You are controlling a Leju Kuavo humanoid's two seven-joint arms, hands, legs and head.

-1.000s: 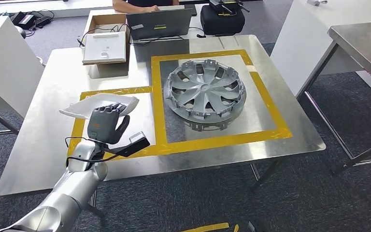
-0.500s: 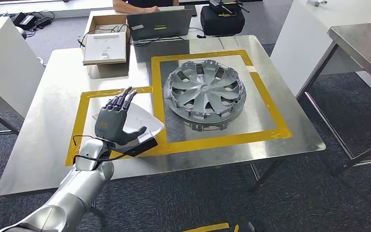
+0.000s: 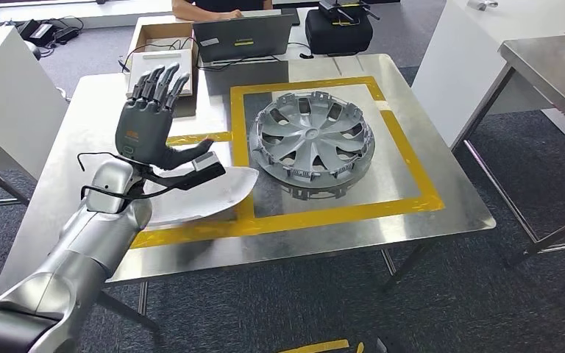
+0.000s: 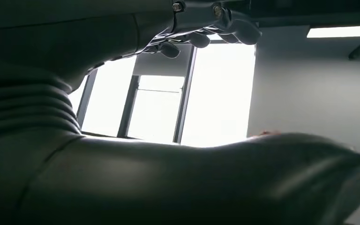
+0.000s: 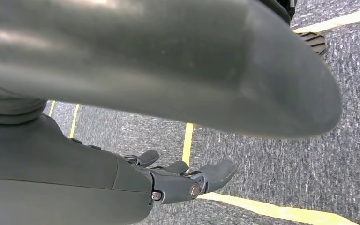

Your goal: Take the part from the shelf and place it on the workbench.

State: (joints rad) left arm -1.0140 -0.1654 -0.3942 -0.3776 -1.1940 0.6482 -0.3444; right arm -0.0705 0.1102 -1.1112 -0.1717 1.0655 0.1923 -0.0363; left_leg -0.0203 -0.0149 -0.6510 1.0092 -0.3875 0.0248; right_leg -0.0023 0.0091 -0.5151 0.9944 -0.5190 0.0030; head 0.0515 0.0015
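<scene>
The white curved part (image 3: 207,195) lies flat on the steel workbench (image 3: 441,191), inside the left yellow-taped rectangle (image 3: 191,138) and reaching onto the tape at its right edge. My left hand (image 3: 149,121) is raised above the part with its fingers (image 4: 205,36) spread upward and holds nothing; the wrist and its camera overlap the part's near left side. A silver hubcap (image 3: 312,141) sits in the right taped square. My right hand (image 5: 183,180) hangs over the carpet with its fingers extended and nothing in it.
At the far edge of the workbench stand a laptop (image 3: 243,37), an open cardboard box (image 3: 160,60) and a black bag (image 3: 338,28), with a person (image 3: 213,7) seated behind them. Another steel table (image 3: 552,62) is at the right, a white cabinet (image 3: 0,103) at the left.
My left hand let go of the white part, opened and rose up and back. The part went from held above the table's left side to lying flat in the taped rectangle.
</scene>
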